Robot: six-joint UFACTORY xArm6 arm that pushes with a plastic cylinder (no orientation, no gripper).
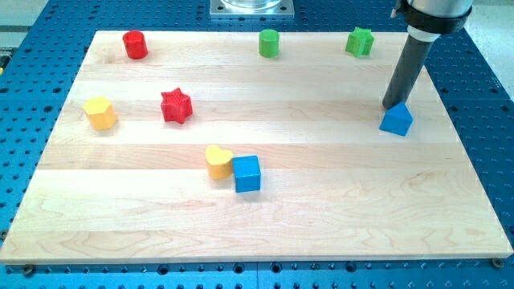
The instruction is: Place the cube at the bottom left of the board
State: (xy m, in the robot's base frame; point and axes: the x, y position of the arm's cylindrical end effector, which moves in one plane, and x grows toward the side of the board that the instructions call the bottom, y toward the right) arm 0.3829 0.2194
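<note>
The blue cube (247, 173) sits near the middle of the wooden board (144, 233), a little toward the view's bottom, touching a yellow heart-shaped block (218, 160) on its left. My tip (389, 104) is at the view's right, just above and touching or nearly touching a blue wedge-like block (397, 120). The tip is far to the right of the cube.
A red cylinder (135, 45) is at the top left, a green cylinder (269, 42) at top centre, a green star-like block (361, 41) at top right. A red star (176, 106) and a yellow block (100, 113) lie at the left.
</note>
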